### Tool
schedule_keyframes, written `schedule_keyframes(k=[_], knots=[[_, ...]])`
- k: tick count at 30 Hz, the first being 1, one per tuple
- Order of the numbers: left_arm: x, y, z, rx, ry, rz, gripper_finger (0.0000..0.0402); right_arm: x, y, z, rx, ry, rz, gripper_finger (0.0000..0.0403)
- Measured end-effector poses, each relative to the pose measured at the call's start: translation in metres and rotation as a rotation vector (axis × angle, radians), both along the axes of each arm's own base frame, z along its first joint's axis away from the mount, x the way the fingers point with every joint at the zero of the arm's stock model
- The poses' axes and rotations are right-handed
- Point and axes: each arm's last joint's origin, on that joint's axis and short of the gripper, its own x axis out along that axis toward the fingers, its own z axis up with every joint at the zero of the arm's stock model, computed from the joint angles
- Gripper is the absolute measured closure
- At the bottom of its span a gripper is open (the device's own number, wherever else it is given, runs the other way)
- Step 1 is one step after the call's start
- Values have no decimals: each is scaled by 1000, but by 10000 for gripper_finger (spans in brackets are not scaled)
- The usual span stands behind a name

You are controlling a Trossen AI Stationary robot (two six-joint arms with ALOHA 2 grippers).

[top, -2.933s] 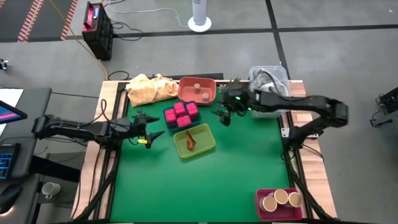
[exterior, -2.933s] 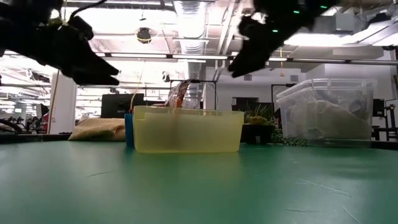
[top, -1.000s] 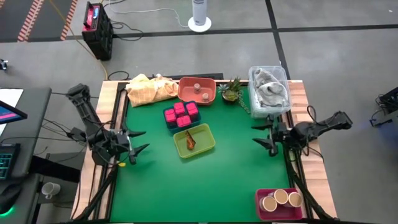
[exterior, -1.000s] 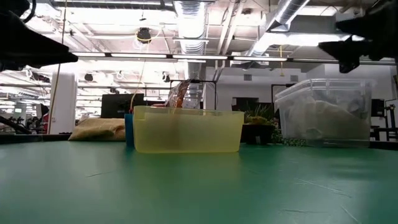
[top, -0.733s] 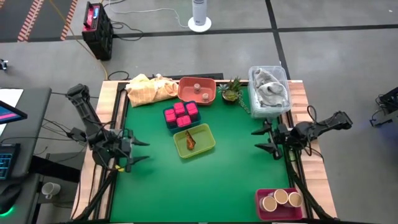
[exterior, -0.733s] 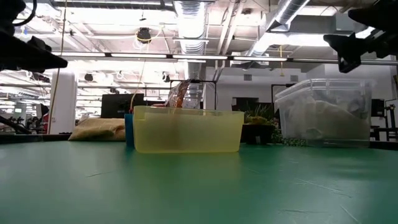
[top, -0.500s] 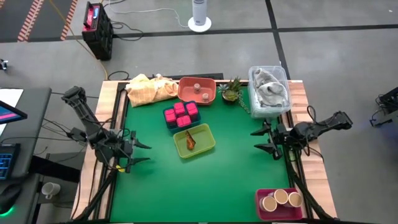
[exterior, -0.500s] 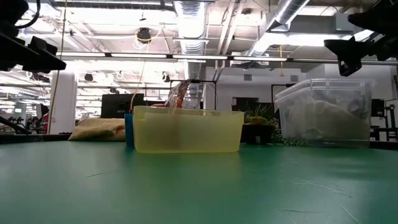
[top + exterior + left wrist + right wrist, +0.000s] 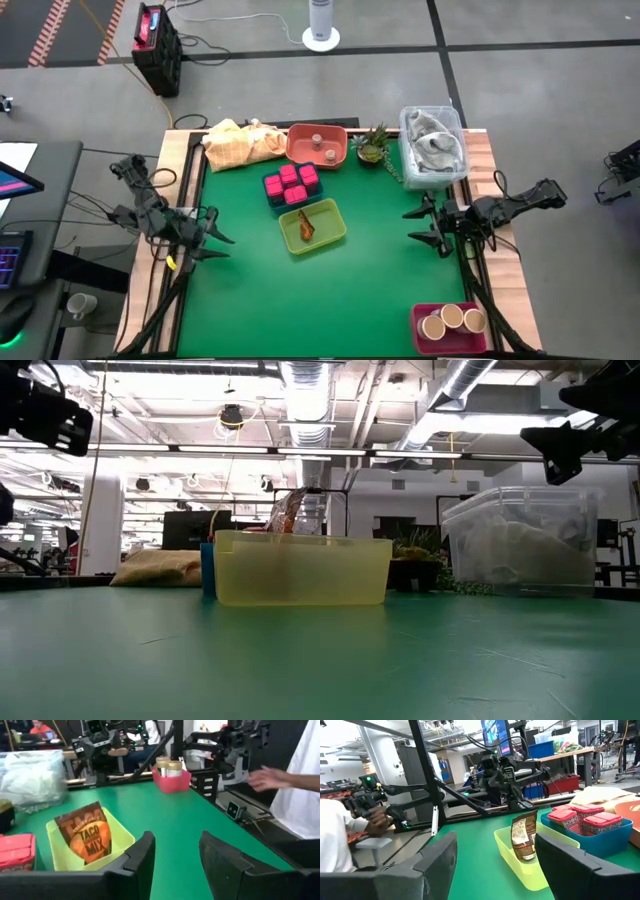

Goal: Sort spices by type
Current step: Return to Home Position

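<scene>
hovering at opposite edges of green table, left gripper partly open and right gripper open fairly wide, empty; yellow plastic bin lying midway between.

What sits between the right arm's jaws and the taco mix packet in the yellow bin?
Nothing visible. Only bare green mat lies between the right arm's open jaws and the yellow bin. The taco mix packet sits inside, past the bin's own wall.
</scene>
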Motion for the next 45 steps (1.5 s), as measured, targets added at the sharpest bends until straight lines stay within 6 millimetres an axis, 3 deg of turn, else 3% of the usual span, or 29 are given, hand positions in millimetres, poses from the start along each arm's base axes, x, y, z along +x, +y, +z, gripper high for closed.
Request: schedule_keyframes(k=[8,26,29,35,45], knots=[[6,-2,-7,-5,-98,111,264,1,0,-4,-14,42,0,112],[7,-1,-22,144,-41,145,264,1,0,-5,-16,47,0,112],[12,1,-22,52,-89,205,264,1,0,-5,-16,47,0,112],[19,13,-13,-399,-219,346,265,1,0,-5,-17,48,-1,112],[27,31,-26,-268,-145,576,265,1,0,-5,-18,51,-1,112]])
